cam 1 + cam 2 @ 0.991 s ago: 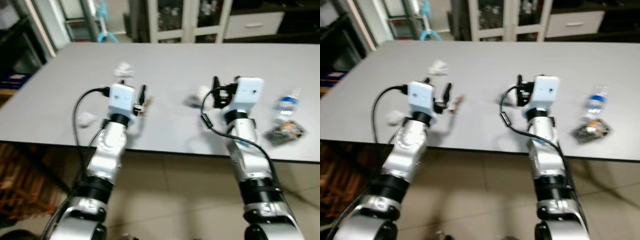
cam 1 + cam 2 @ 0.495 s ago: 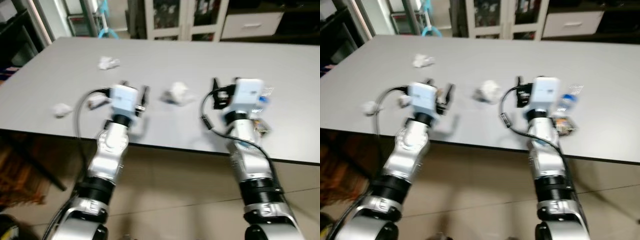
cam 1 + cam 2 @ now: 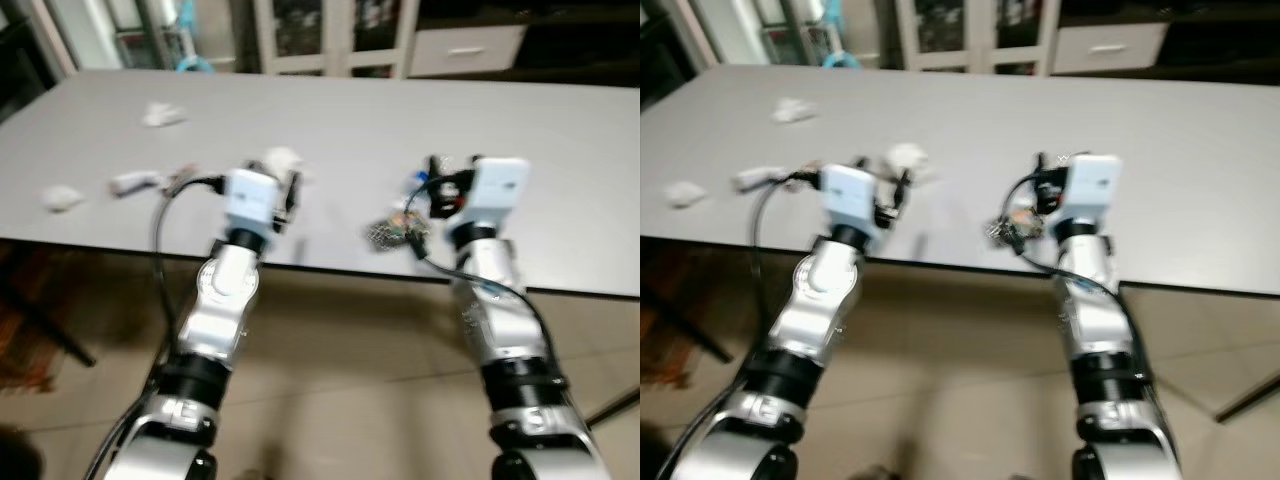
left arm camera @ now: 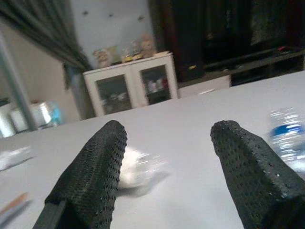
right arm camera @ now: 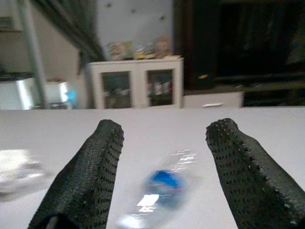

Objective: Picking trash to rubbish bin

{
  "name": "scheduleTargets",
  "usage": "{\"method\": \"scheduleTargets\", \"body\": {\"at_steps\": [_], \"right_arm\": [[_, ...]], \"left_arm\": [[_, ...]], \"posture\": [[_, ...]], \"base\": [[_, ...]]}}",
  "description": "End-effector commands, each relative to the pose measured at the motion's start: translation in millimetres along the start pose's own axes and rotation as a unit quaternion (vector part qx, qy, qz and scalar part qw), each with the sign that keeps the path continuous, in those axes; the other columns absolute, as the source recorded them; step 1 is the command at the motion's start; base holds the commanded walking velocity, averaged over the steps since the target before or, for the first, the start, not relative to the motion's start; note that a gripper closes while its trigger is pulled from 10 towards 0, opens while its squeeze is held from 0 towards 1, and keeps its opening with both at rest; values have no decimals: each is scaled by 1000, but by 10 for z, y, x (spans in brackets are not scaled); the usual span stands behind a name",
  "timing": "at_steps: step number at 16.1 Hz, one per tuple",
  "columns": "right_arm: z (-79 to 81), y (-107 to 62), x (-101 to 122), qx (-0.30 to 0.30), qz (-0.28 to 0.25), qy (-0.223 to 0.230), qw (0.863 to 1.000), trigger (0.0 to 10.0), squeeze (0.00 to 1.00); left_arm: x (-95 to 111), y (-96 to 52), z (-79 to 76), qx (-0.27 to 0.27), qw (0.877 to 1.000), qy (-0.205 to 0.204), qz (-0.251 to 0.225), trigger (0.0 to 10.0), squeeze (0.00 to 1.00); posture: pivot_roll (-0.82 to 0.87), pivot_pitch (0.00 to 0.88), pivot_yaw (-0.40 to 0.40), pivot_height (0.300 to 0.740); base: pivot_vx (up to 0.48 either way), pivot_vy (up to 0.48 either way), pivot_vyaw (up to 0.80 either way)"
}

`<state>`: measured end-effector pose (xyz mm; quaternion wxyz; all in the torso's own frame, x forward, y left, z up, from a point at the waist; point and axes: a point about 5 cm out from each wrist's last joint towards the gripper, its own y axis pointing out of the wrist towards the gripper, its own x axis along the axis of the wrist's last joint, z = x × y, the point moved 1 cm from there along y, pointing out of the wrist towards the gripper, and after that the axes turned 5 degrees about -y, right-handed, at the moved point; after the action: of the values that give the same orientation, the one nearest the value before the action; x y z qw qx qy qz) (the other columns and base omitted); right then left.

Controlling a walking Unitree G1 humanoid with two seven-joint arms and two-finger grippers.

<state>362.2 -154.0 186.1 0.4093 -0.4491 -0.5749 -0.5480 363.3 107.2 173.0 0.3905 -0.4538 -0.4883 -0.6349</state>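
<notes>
A: Largest item first?

B: Wide grey matt surface (image 3: 560, 150). Its near edge lies under both wrists. Against the pictures of a second ago the whole view has slid sideways, so the camera and robot shifted along that edge; the litter itself is not judged to have moved.

A: The arms?

B: Left pincer (image 4: 164, 167): fingers spread apart, nothing between them, held well above the surface. Right pincer (image 5: 164, 176): likewise parted and empty.

A: What sits ahead of each?

B: Clear crushed plastic bottle with a blue label (image 5: 159, 193): lying on its side straight ahead of the right pincer, in line with the gap between its fingers, not touching them. A second ago it lay well off to the outer side of that arm; now it is framed, which I judge puts it first for pickup. Dark crinkled foil wrapper (image 3: 392, 230): just beside the right pincer, near the edge.

A: And the left?

B: Crumpled white tissue ball (image 4: 136, 164): ahead of the left pincer, partly behind one finger. Three further white paper scraps (image 3: 160, 115), (image 3: 135, 182), (image 3: 60, 198) lie beyond, on its outer side.

A: Progress?

B: Nothing is gripped yet; I judge the task at its start.
</notes>
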Motion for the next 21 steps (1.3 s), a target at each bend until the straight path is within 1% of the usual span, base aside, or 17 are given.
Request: {"method": "scheduleTargets", "body": {"at_steps": [1, 5, 12, 14, 21], "right_arm": [[72, 17, 50, 9, -7, 7, 1000, 10000, 0], [67, 18, 48, 10, -6, 7, 1000, 10000, 0], [67, 16, 27, 12, -3, 6, 1000, 10000, 0], [69, 16, 25, 13, -2, 6, 1000, 10000, 0], [83, 1, 11, 16, 0, 6, 1000, 10000, 0]], "left_arm": [[10, 3, 95, 9, 1000, 10, 0, 10000, 0], [6, 4, 106, 11, 1000, 11, 1, 10000, 0], [-16, 9, 161, 25, 1000, 2, 9, 10000, 0], [-36, 13, 177, 32, 999, 7, 17, 10000, 0], [-30, 10, 169, 29, 999, 6, 15, 10000, 0]], "posture": [[-60, 57, 49, 740], [-61, 59, 49, 740], [-59, 59, 50, 740], [-61, 60, 51, 740], [-59, 64, 53, 740]], "base": [[0, -461, 0], [0, -462, 0], [0, 0, 0], [343, 0, 0], [387, 0, 0]]}}
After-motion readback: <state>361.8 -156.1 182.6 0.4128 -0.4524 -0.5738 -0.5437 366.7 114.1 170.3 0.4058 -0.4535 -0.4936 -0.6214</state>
